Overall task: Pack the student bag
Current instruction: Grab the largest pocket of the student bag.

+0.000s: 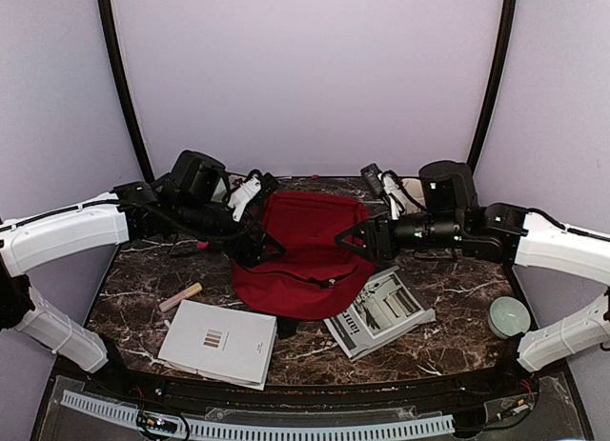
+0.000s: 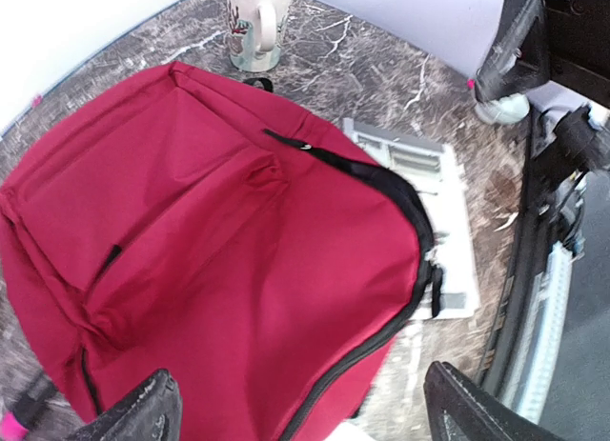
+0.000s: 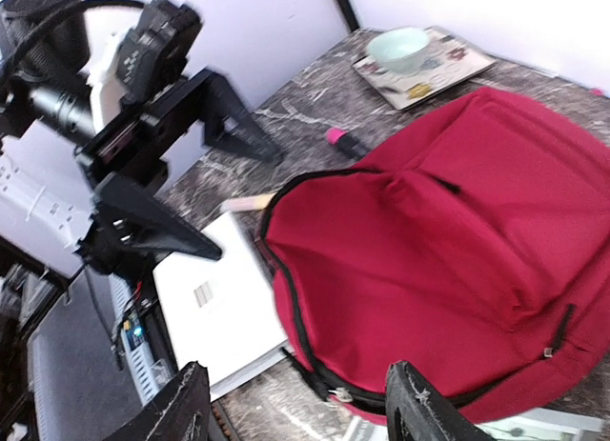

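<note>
The red student bag lies flat in the middle of the marble table, its dark zipper running round the near edge; no grey lining shows. My left gripper is open and empty at the bag's left edge, well above it. In the left wrist view the bag fills the frame between the spread fingers of that gripper. My right gripper is open and empty at the bag's right edge. In the right wrist view that gripper hovers over the bag's zipper edge.
A white book lies front left of the bag and a grey booklet front right, partly under it. A tan stick lies at the left, a green cup far right, a mug behind the bag, and a pink marker and a bowl at the back left.
</note>
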Robot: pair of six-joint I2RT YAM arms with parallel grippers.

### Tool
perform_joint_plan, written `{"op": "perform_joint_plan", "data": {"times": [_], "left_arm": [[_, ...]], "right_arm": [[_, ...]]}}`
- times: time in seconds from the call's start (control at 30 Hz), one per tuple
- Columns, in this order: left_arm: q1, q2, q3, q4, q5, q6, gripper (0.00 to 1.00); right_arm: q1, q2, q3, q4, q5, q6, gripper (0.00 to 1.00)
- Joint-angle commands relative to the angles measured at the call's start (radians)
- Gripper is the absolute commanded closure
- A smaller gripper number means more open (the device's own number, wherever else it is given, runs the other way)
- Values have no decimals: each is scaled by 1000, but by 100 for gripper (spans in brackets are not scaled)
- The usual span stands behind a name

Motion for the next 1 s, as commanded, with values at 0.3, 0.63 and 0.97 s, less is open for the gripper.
{"op": "perform_joint_plan", "data": {"times": [0.3,0.63,0.97], "left_arm": [[-39,97,172,-82,172,-535,13],[36,-4,-142,294,190,-927,6],[-157,106,102,-121,-27,-1098,20]], "right_arm": [[-51,-268,-196,26,297,16,28],[-52,-418,-331,154,364,-46,14],[-54,-319,-292,127,356,-167,12]]}}
